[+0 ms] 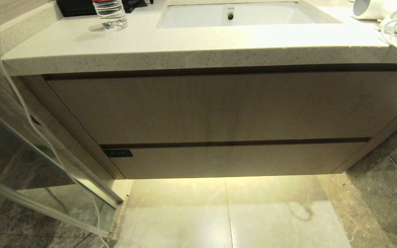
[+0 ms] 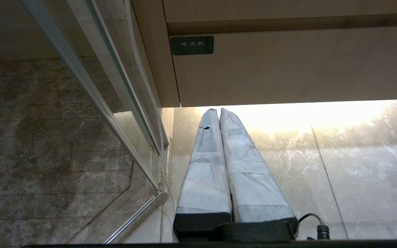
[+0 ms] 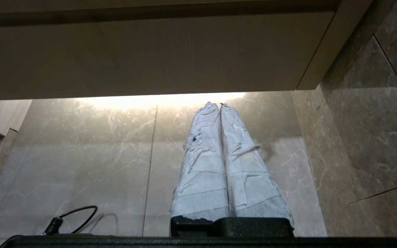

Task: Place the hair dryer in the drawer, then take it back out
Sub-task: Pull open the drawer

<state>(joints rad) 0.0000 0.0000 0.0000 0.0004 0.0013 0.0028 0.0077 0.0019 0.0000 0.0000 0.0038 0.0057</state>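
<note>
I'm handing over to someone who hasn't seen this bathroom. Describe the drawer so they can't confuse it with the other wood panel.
Start at the speckled stone countertop with the white sink set in it. Two light-wood fronts sit below it; the drawer is the lower, shallower one, just above the lit floor. Unlike the taller plain panel above, it carries a small black label at its left end.

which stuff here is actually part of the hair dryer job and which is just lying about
Part of the job:
- small white hair dryer with bundled white cord, on the right end of the counter
- shallow light-wood drawer with small black label, shut
- left hand and right hand, both shut, low near the floor

Lying about:
- clear plastic water bottle
- white sink basin
- glass door
</note>
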